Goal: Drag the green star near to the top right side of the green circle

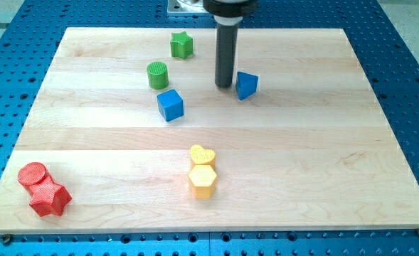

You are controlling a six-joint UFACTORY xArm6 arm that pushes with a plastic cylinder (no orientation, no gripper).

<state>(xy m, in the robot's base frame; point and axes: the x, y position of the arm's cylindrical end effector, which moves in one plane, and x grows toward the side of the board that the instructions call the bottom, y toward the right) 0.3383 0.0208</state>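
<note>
The green star [182, 45] lies near the view's top, a little left of centre. The green circle [157, 75] stands below and to the left of it, a short gap apart. My tip [224, 86] rests on the board to the right of both green blocks, just left of a blue block [247, 84] and close to it. The star is up and to the left of my tip.
A blue cube [170, 104] sits just below the green circle. A yellow heart [203, 156] and yellow hexagon [202, 180] touch at bottom centre. A red circle [33, 174] and red star [50, 198] sit at bottom left. The wooden board [323, 142] lies on a blue perforated table.
</note>
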